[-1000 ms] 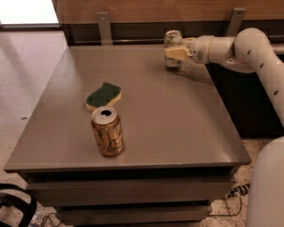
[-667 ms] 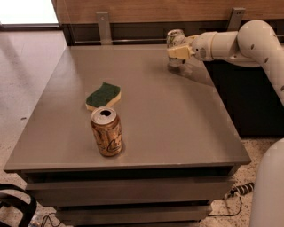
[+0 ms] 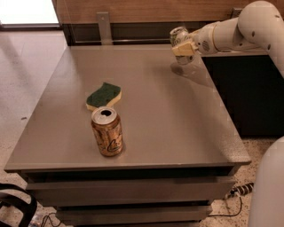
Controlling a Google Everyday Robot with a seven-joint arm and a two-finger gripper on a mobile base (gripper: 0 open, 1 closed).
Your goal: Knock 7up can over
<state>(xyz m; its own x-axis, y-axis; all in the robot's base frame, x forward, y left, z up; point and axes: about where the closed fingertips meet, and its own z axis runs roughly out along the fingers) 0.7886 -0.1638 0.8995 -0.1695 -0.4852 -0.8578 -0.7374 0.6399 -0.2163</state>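
Note:
The 7up can [image 3: 178,35], silvery with a silver top, is at the far right corner of the grey table [image 3: 168,128]. It leans a little to the left and seems slightly above the tabletop, with its shadow just below it. My gripper [image 3: 183,47] reaches in from the right on a white arm [image 3: 235,31]. Its pale fingers [image 3: 184,48] are closed around the middle of the can and hide its lettering.
A gold-orange can [image 3: 107,131] stands upright near the table's front left. A green and yellow sponge [image 3: 103,95] lies just behind it. A dark cabinet [image 3: 253,93] stands to the right of the table. A wooden wall panel [image 3: 142,9] runs behind it.
The gripper and the 7up can have moved a little to the right and up, and the can now leans more. The gold-orange can and the sponge have not moved.

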